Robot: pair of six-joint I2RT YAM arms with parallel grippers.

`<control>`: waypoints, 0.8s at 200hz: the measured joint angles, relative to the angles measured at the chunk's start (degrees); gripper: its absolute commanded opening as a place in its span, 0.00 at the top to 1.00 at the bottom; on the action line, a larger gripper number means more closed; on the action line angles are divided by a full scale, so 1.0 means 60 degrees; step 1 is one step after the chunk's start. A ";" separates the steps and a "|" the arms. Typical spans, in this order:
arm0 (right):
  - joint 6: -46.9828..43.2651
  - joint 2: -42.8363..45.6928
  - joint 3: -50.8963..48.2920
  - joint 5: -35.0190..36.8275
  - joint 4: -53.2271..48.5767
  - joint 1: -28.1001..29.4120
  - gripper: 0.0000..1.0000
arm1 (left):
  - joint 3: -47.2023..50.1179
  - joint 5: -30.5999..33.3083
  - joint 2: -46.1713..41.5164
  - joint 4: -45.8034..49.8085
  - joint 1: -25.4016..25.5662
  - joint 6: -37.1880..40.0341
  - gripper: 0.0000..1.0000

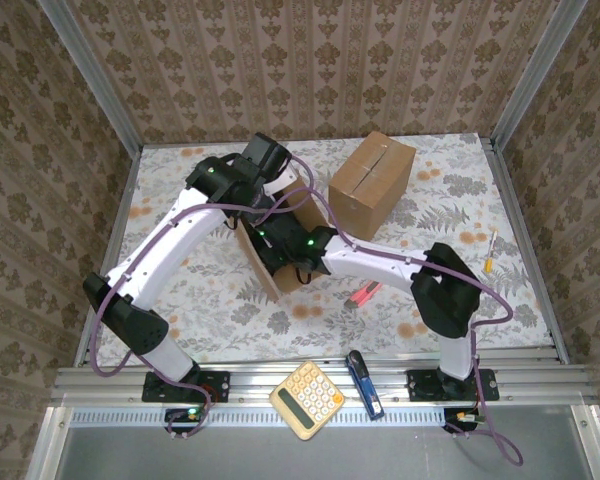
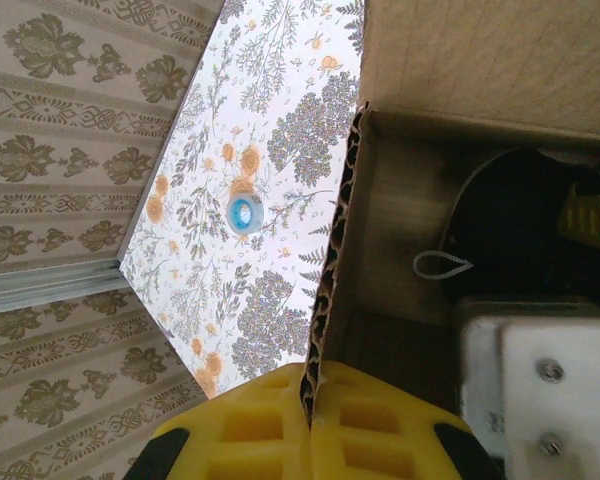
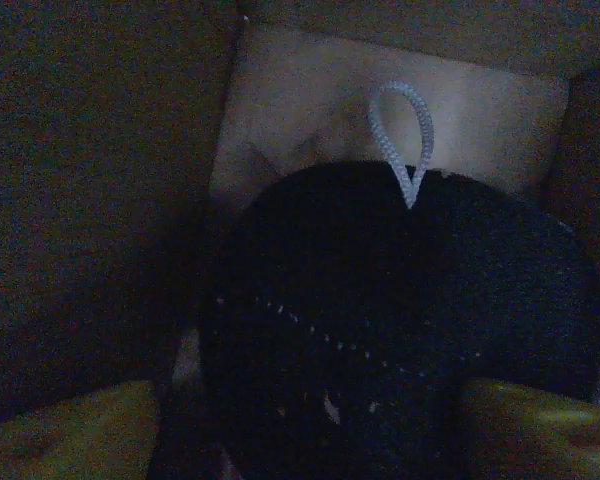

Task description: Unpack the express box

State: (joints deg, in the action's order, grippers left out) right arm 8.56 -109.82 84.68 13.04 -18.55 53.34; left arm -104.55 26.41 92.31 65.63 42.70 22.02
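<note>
Express box [image 1: 263, 270]: open, at mid-table between my two arms; a closed box [image 1: 372, 183] stands just behind it, to the right.
Left pincer [image 2: 310, 388]: clamped tight on the edge of the express box's cardboard wall, one finger on each side.
Right pincer [image 3: 305, 425]: down inside the express box, fingers spread wide to either side of a dark round item [image 3: 400, 320]; I cannot tell whether they touch it.
Hard to make out: the dark round item is dim and its kind is unclear; a white loop [image 3: 400, 140] sticks out of it. A red thing [image 1: 365, 293] is partly covered by my right arm.
Count: two boxes, one dark round item, one calculator [image 1: 307, 400], one blue tool [image 1: 364, 384] at the near rail, one small blue-and-white disc [image 2: 245, 213] on the table [image 1: 450, 210].
</note>
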 measured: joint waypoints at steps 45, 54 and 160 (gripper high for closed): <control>0.0430 -0.0586 0.0313 0.0029 -0.0018 -0.0080 0.20 | 0.0117 0.0131 0.0000 -0.0047 0.0000 -0.0106 1.00; 0.0474 -0.0663 0.0331 0.0029 -0.0015 -0.0091 0.22 | 0.0149 0.0142 0.0000 -0.0051 0.0000 -0.0117 1.00; 0.0696 -0.0794 0.0262 -0.0208 0.0055 -0.0259 1.00 | 0.0310 0.0178 -0.0007 -0.0215 0.0000 -0.0313 1.00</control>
State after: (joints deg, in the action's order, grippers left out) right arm 12.73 -114.59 86.26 11.79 -18.22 51.79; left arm -102.69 27.49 92.27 64.34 42.70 20.14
